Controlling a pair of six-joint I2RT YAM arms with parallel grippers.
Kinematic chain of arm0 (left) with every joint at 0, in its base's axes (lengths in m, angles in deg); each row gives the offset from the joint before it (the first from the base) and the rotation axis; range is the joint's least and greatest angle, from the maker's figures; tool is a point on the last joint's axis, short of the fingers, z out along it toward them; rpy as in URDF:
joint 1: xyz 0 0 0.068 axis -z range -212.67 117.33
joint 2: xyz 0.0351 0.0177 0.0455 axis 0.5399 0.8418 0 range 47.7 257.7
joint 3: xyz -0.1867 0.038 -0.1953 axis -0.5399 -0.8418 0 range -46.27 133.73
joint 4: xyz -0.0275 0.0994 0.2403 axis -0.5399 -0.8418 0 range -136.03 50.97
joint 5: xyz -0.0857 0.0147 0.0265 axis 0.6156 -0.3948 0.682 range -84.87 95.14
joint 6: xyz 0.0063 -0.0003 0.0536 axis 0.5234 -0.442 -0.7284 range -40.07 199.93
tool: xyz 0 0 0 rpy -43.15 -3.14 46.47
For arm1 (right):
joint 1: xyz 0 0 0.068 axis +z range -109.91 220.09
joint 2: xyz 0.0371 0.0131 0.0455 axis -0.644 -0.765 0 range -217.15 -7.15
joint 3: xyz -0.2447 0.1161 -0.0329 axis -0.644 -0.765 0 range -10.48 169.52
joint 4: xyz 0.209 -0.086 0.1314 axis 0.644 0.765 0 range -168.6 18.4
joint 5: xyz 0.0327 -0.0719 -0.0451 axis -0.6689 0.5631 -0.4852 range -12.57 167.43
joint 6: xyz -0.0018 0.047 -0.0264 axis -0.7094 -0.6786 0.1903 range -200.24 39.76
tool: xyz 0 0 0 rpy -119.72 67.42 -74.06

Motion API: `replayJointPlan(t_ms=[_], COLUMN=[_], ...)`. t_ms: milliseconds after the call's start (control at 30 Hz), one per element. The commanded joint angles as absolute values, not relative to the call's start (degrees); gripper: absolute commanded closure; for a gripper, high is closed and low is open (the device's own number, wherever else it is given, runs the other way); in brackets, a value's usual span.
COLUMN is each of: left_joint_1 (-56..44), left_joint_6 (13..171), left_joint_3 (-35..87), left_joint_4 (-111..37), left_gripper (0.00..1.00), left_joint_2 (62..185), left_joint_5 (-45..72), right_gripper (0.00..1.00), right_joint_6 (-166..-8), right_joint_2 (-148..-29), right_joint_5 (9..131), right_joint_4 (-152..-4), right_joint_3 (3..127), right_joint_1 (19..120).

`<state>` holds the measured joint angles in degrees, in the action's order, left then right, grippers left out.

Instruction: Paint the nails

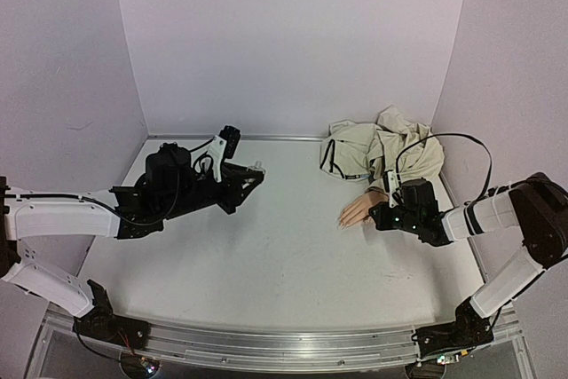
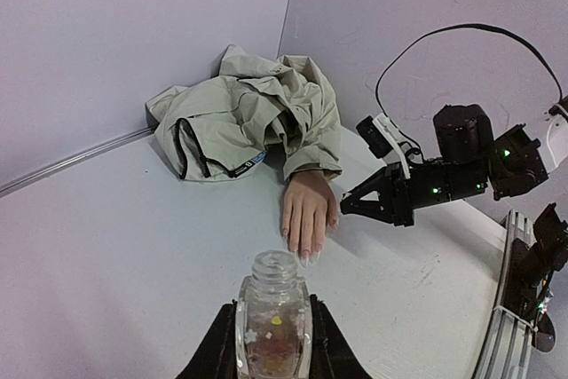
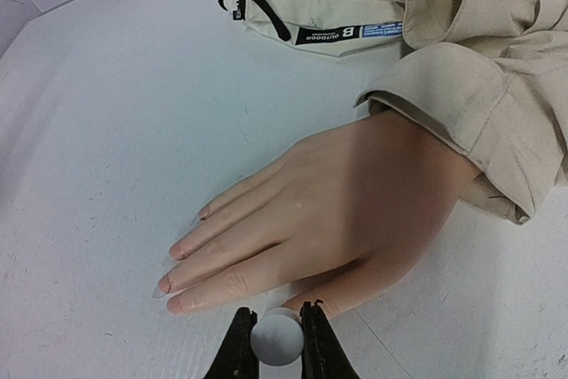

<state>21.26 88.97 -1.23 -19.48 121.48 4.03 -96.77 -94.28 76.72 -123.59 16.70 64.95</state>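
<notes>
On the right half of the table [image 1: 266,272], the nails [image 3: 161,289] sit at the tips of the mannequin hand [image 3: 337,210], which lies palm down with its wrist tucked into the cuff of the beige jacket [image 3: 461,86]. Its long axis runs from that cuff out toward the table's middle and the left arm, so the nails are the end farthest from the sleeve. The right gripper [image 3: 277,330] is just beside the thumb edge of the hand, low over the table. Its jaws are nearly closed, pinching a small white round piece [image 3: 277,342] that I take for the brush's cap seen end-on; no bristles show. From there the nails lie ahead and to the left in the wrist view, near but not touched, so I judge the next reach must travel along the fingers toward their tips, not across the knuckles. The left gripper [image 2: 273,351] is well apart, clamped on a small clear bottle [image 2: 273,303] held upright with its mouth uncapped. The right arm is plainly the nearer one
</notes>
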Motion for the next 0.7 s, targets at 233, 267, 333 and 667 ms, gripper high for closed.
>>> replayJointPlan(t_ms=[233, 267, 333, 667], left_joint_1=[20.9, 20.9, 20.9, 20.9], left_joint_6=[89.2, 89.2, 89.2, 89.3], left_joint_3=[-0.1, -0.2, -0.2, -0.5], left_joint_4=[-16.0, -16.1, -16.1, -16.1], left_gripper=[1.0, 1.0, 1.0, 1.0], left_joint_2=[119.1, 119.1, 119.0, 118.5], left_joint_5=[4.0, 4.0, 4.0, 3.9], right_gripper=[1.0, 1.0, 1.0, 1.0], right_joint_6=[-96.3, -96.3, -96.3, -96.0], right_joint_2=[-94.9, -94.9, -94.7, -94.7], right_joint_5=[75.9, 75.7, 75.7, 75.6], right_joint_4=[-124.4, -124.3, -124.2, -124.0], right_joint_3=[19.1, 19.1, 18.9, 18.9], right_joint_1=[65.5, 65.5, 65.7, 66.3])
